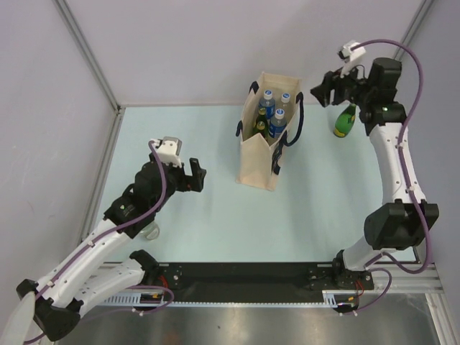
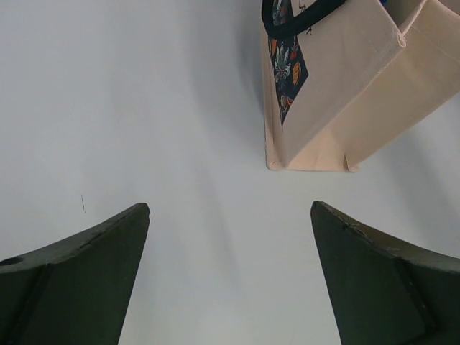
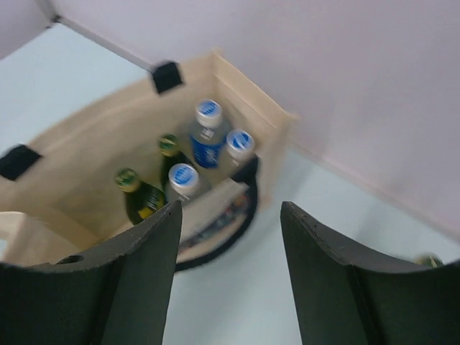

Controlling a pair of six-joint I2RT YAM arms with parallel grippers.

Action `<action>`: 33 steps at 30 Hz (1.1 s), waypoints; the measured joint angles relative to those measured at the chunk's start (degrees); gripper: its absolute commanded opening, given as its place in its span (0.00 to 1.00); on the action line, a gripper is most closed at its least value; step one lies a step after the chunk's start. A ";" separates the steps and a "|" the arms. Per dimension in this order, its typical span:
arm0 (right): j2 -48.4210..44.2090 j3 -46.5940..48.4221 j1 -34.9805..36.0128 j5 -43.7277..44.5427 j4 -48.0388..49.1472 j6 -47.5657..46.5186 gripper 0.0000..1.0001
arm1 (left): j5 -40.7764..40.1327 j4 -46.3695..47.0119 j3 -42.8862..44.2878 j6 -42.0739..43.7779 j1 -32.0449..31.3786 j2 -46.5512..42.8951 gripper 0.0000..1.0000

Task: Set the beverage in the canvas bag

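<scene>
The beige canvas bag (image 1: 260, 147) with dark navy handles stands upright at the table's back middle. It holds several bottles: blue-capped water bottles (image 3: 208, 136) and green bottles (image 3: 136, 192). A green bottle (image 1: 346, 121) stands on the table to the right of the bag; only its top shows in the right wrist view (image 3: 430, 260). My right gripper (image 1: 321, 88) is open and empty, raised between the bag and that bottle (image 3: 230, 215). My left gripper (image 1: 195, 177) is open and empty, left of the bag (image 2: 338, 93), raised over the table (image 2: 230, 215).
Pale walls enclose the table at the back and left, with a metal post (image 1: 86, 50) at the back left corner. A black rail (image 1: 244, 277) runs along the near edge between the arm bases.
</scene>
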 measured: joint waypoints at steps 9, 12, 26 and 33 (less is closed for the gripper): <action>4.83 -1.01 -16.63 3.39 -5.35 4.35 0.65 | 1.11 0.46 0.00 -0.76 0.20 0.90 1.00; 10.49 2.62 -18.69 5.53 -8.83 5.11 0.66 | 1.36 0.63 0.00 -1.03 0.22 1.36 1.00; 29.00 17.73 -19.04 10.51 -14.14 6.80 0.69 | 1.99 1.01 0.00 -3.10 0.24 1.77 1.00; 34.01 22.47 -17.44 12.22 -13.88 5.75 0.66 | 2.38 1.09 0.00 -3.65 0.26 3.34 1.00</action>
